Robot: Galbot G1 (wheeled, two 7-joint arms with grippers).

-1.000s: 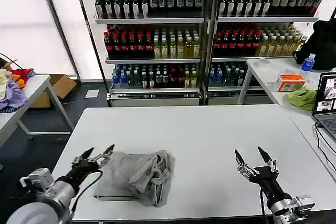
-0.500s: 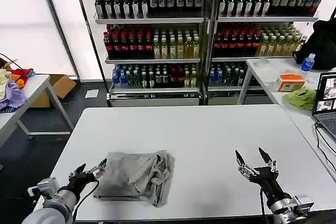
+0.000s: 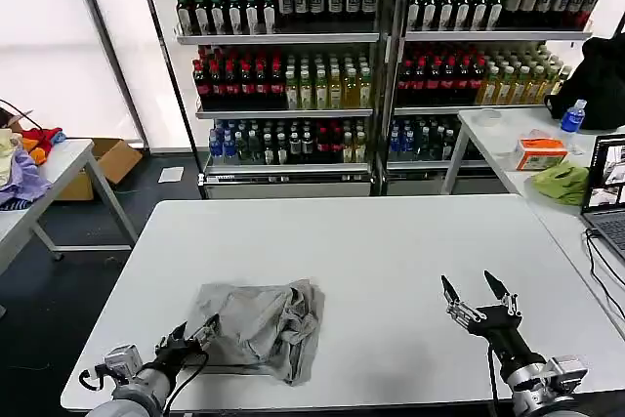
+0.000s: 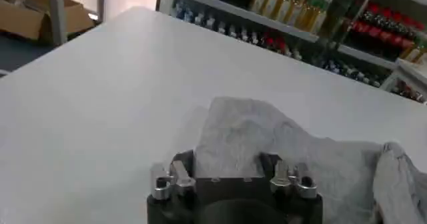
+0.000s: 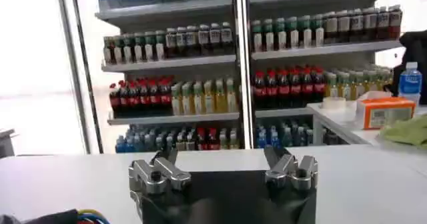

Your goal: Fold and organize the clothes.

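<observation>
- The left gripper [image 3: 198, 330], a black two-fingered claw on a silver wrist, sits low at the near left edge of the white rectangular table [image 3: 391, 241]. Its tips reach the near left corner of the cloth; whether they have closed on the fabric or merely touch it, I cannot tell.
- From the left wrist camera, the left gripper's body fills the bottom of the view and the grey fabric [image 4: 280, 145] lies just ahead of it.
- The right gripper [image 3: 477, 290], a matching black claw, hangs above the table's near right part with its fingers spread wide and nothing between them, well apart from the cloth.
- The crumpled light grey shirt [image 3: 256, 327] lies in a loose, bunched heap on the near left part of the table, its right side rucked into folds.
- Farther right stands a second white table [image 3: 508, 144] carrying a lime-green cloth [image 3: 562, 183], an orange-and-white box [image 3: 540, 152] and a clear water bottle with a blue label [image 3: 573, 117].
- At the far left, a side table [image 3: 59, 168] holds lilac, cream and orange garments [image 3: 20, 158].
- Behind everything, metal shelving racks [image 3: 381, 65] are stacked with rows of bottled drinks.
</observation>
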